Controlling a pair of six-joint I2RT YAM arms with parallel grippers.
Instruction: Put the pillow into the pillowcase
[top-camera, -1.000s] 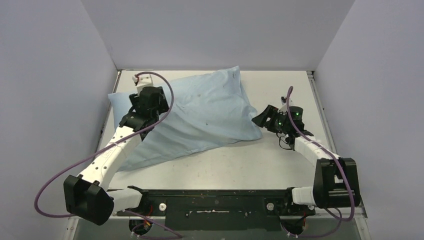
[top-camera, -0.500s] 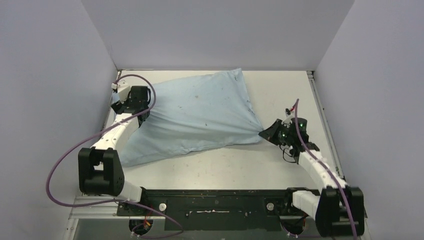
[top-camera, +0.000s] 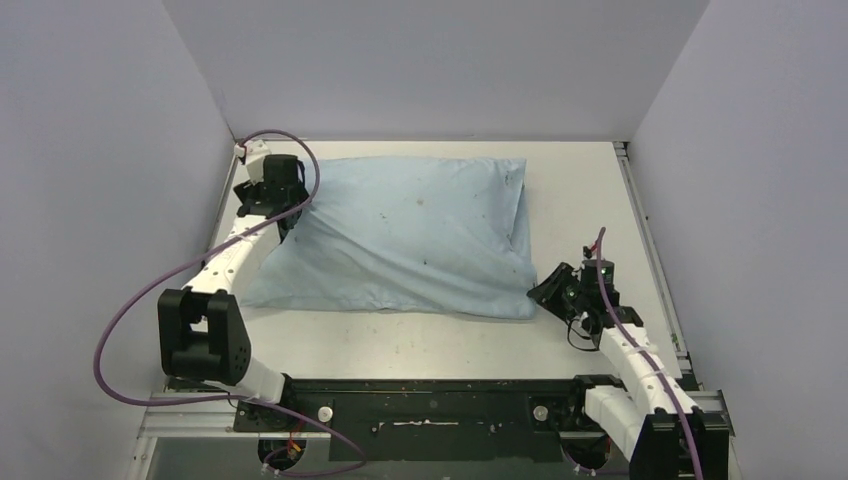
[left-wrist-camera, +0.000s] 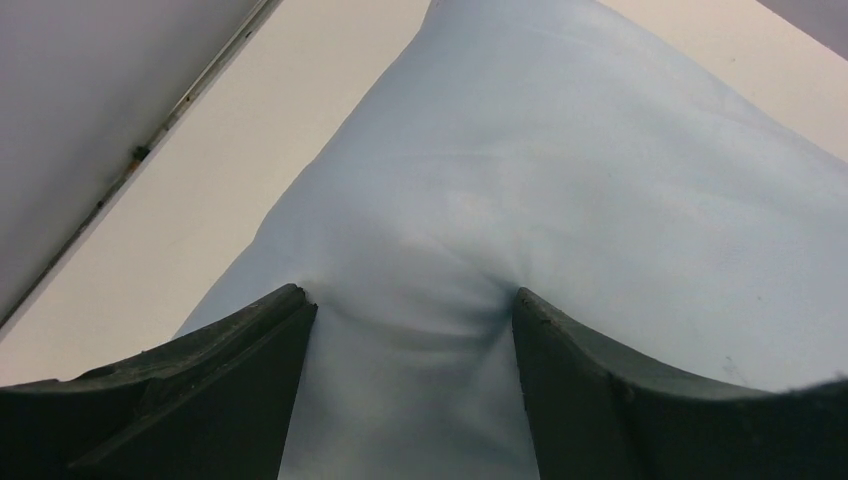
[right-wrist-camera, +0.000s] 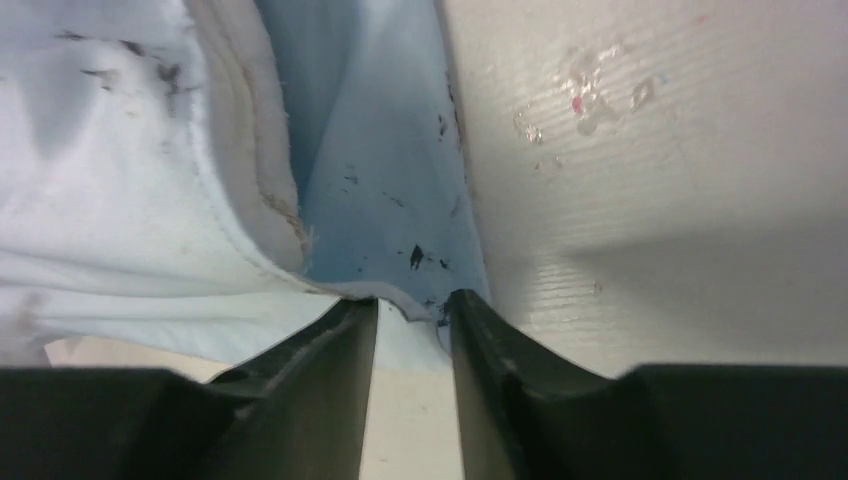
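The pillowcase (top-camera: 400, 235) hides nearly all the pillow (right-wrist-camera: 130, 140) from me; only a white seamed edge shows at the right wrist. My right arm (top-camera: 630, 360) is cropped at its base.

The pale table (top-camera: 600, 190) carries the plump light blue pillowcase (top-camera: 410, 235), lying flat across it.

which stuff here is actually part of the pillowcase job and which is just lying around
Part of the job: pillowcase, plump with the pillow hidden inside; left gripper, clamped on its far left corner; right gripper, jaws slightly apart at its near right corner.
Just there: table; purple cables.
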